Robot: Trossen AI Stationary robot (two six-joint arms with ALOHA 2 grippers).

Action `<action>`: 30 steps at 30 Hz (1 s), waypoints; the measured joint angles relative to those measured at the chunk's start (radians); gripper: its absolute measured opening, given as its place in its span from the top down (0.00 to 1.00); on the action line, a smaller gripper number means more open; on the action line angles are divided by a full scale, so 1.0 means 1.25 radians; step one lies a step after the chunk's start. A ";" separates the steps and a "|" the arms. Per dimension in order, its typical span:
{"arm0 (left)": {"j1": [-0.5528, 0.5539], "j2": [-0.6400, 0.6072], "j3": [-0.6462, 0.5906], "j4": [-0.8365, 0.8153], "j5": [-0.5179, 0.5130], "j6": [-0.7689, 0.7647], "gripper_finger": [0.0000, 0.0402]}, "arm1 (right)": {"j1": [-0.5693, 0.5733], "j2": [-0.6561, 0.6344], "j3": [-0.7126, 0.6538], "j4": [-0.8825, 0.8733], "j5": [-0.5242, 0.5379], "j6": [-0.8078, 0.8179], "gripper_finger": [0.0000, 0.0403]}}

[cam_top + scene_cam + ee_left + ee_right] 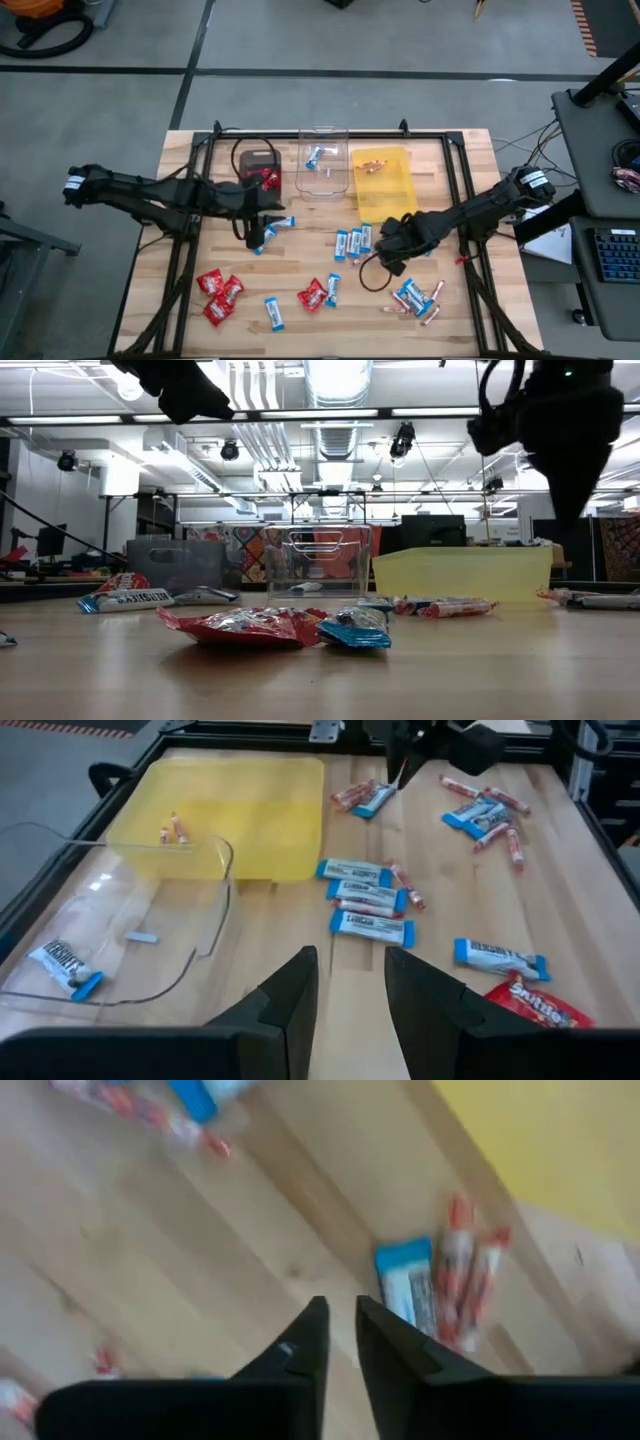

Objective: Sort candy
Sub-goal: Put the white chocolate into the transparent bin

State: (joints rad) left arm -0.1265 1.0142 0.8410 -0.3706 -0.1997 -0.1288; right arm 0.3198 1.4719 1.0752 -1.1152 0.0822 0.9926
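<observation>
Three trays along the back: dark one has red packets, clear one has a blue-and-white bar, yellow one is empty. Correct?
Not quite: the yellow tray is not empty. The high view shows a few thin pinkish-copper sticks lying in it, and the left wrist view shows them too. The rest stands: the dark tray holds red packets and the clear tray holds a blue-and-white bar.

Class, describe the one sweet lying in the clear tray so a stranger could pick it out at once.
Start at the three trays along the table's far edge and take the clear tray in the middle. Inside lies a blue-and-white bar, the only sweet there; the yellow tray beside it holds thin pinkish sticks.
</observation>
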 joint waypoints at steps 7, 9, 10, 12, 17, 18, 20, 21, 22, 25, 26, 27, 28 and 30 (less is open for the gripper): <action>-0.001 -0.001 0.000 0.001 -0.002 0.005 0.75 | -0.022 0.001 -0.028 -0.054 -0.059 -0.012 0.64; -0.001 0.000 0.000 0.000 -0.002 0.010 0.75 | -0.027 0.002 -0.050 -0.049 -0.083 -0.010 0.60; -0.001 0.000 0.000 0.000 -0.002 0.011 0.75 | -0.027 0.004 -0.062 -0.047 -0.091 -0.010 0.58; -0.001 0.000 0.000 0.000 -0.002 0.012 0.75 | -0.026 0.012 -0.082 -0.045 -0.107 -0.009 0.56; -0.001 0.000 0.000 0.000 -0.002 0.012 0.75 | -0.027 0.017 -0.126 -0.025 -0.114 0.002 0.55; -0.001 0.000 0.000 0.000 -0.002 0.012 0.75 | -0.026 0.018 -0.132 -0.015 -0.114 0.003 0.56; -0.001 0.000 0.000 0.000 -0.002 0.012 0.75 | -0.026 0.018 -0.146 0.004 -0.114 0.003 0.56; -0.001 0.000 0.000 0.000 -0.002 0.012 0.75 | -0.026 0.018 -0.154 0.015 -0.114 0.003 0.56; -0.001 0.000 0.000 0.000 -0.002 0.012 0.75 | -0.026 0.018 -0.163 0.030 -0.114 0.003 0.56; -0.001 0.000 0.000 0.000 -0.002 0.012 0.75 | -0.026 0.018 -0.185 0.062 -0.113 0.008 0.55; -0.001 0.000 0.000 0.000 -0.002 0.012 0.75 | -0.026 0.018 -0.192 0.068 -0.109 0.010 0.55; -0.001 0.000 0.000 0.000 -0.002 0.013 0.75 | -0.026 0.018 -0.199 0.073 -0.106 0.013 0.55; -0.001 0.000 0.000 0.000 -0.002 0.013 0.75 | -0.026 0.018 -0.206 0.081 -0.103 0.015 0.55; -0.001 0.000 0.000 0.001 -0.002 0.013 0.75 | -0.026 0.018 -0.220 0.102 -0.093 0.014 0.56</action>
State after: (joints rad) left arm -0.1276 1.0138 0.8410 -0.3698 -0.2020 -0.1131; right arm 0.2871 1.4940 0.8003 -0.9873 -0.0341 1.0106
